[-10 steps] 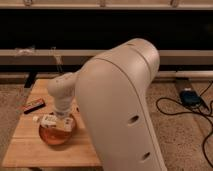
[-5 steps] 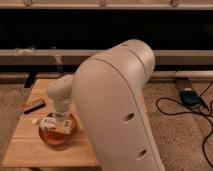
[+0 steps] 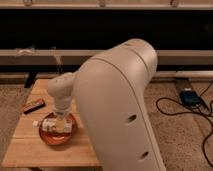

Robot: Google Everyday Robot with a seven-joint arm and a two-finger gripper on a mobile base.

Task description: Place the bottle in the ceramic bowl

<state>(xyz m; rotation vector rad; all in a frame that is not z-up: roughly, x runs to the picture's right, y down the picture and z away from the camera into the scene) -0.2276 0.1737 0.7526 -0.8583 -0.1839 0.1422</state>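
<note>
The orange-red ceramic bowl (image 3: 51, 137) sits on the front left part of a small wooden table (image 3: 30, 145). The slim white bottle (image 3: 48, 123) lies on its side across the bowl, its cap pointing left over the rim. My gripper (image 3: 63, 124) hangs from the pale wrist directly over the bowl, at the bottle's right end. The arm's large white housing fills the middle of the view and hides the right part of the table.
A dark flat object (image 3: 34, 106) lies on the table's left edge behind the bowl. A blue box (image 3: 189, 96) and black cables (image 3: 172, 107) lie on the speckled floor at the right. A dark ledge and wall run behind the table.
The gripper has opened wider and the bottle now lies a little lower and further left in the bowl. The bowl and table have not moved.
</note>
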